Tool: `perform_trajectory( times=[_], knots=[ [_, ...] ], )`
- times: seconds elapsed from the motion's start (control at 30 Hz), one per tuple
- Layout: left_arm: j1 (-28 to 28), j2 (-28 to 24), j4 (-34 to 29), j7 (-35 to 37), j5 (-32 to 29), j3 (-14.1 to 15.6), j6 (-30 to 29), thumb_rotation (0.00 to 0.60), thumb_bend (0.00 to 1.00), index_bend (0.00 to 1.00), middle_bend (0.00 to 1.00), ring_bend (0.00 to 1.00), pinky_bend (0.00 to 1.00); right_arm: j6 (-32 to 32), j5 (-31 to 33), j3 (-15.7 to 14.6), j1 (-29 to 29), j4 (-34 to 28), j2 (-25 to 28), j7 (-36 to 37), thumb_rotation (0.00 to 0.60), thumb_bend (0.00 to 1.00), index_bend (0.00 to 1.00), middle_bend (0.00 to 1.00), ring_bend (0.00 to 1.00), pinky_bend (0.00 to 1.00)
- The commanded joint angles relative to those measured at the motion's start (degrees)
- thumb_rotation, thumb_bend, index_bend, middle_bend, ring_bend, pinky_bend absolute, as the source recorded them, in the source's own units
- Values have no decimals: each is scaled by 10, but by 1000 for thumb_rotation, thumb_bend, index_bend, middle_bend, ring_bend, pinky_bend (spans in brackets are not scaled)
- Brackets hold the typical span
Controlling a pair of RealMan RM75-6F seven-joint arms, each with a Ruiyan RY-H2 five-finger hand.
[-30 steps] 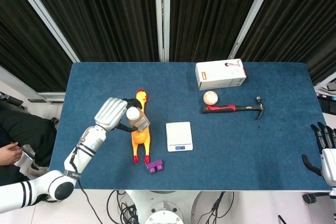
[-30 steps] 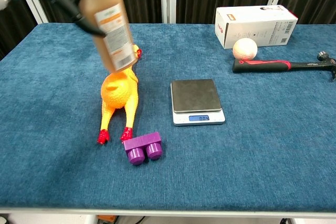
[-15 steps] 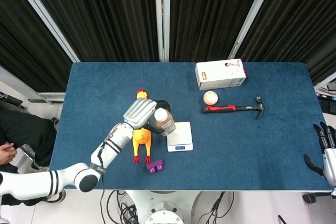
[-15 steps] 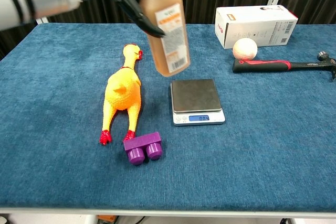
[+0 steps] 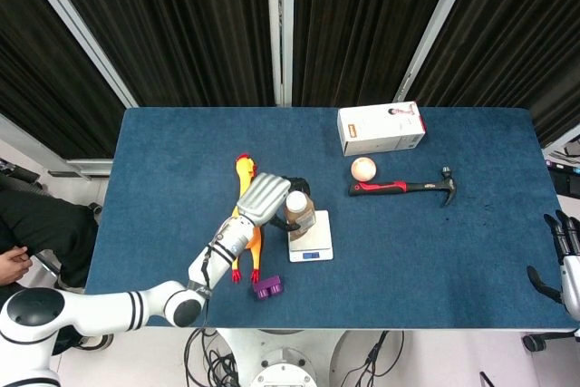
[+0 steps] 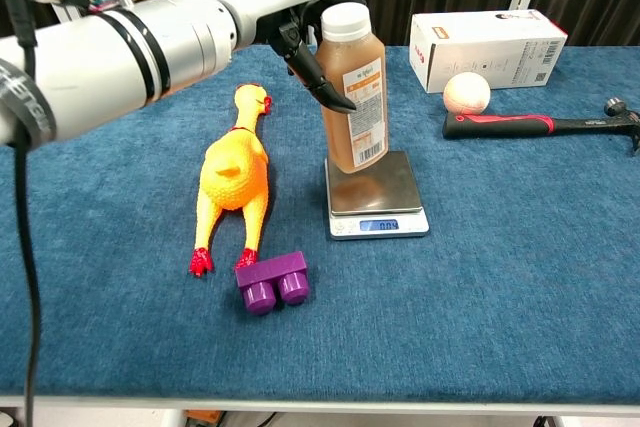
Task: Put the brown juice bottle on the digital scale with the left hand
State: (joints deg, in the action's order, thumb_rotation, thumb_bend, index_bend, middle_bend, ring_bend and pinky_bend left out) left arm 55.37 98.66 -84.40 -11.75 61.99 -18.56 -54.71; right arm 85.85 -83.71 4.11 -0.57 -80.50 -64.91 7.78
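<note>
The brown juice bottle [image 6: 354, 97] has a white cap and an orange label; my left hand [image 6: 308, 22] grips it from the left side. It stands upright over the back left part of the digital scale [image 6: 374, 194], its base at or just above the platform. From the head view the bottle [image 5: 299, 212] covers the scale's [image 5: 311, 240] upper left corner, with the left hand [image 5: 265, 198] beside it. My right hand [image 5: 566, 265] hangs open past the table's right edge, holding nothing.
A yellow rubber chicken [image 6: 233, 175] lies left of the scale, with a purple block [image 6: 271, 281] at its feet. At the back right sit a white box [image 6: 486, 45], a small pale ball [image 6: 466, 93] and a red-handled hammer [image 6: 540, 124].
My left hand carried the bottle rightward from above the chicken and lowered it over the scale. The right hand stayed put.
</note>
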Motion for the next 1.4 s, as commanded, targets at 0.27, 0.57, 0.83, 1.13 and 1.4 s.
perform_trajectory(
  times=[0.27,0.57,0.83,1.13,1.4],
  knots=[
    [-2,22,26,1,22,23,-7,600,45,514,547,509,649,-5,5,1,-1,3,-2,-1,600,222,0,0,0,0],
    [5,42,48,-15,35,29,-9,600,46,499,535,503,646,-8,6,1,-2,6,-4,-1,600,222,0,0,0,0],
    [5,43,51,-10,36,28,-2,600,39,334,427,392,536,-12,8,1,-2,12,-6,7,600,222,0,0,0,0],
    [6,33,46,8,45,27,11,600,21,180,267,279,449,-14,10,1,-2,13,-6,7,600,222,0,0,0,0],
    [-2,5,14,-5,48,29,4,600,18,153,230,196,371,-12,8,2,-2,7,-3,2,600,222,0,0,0,0]
  ],
)
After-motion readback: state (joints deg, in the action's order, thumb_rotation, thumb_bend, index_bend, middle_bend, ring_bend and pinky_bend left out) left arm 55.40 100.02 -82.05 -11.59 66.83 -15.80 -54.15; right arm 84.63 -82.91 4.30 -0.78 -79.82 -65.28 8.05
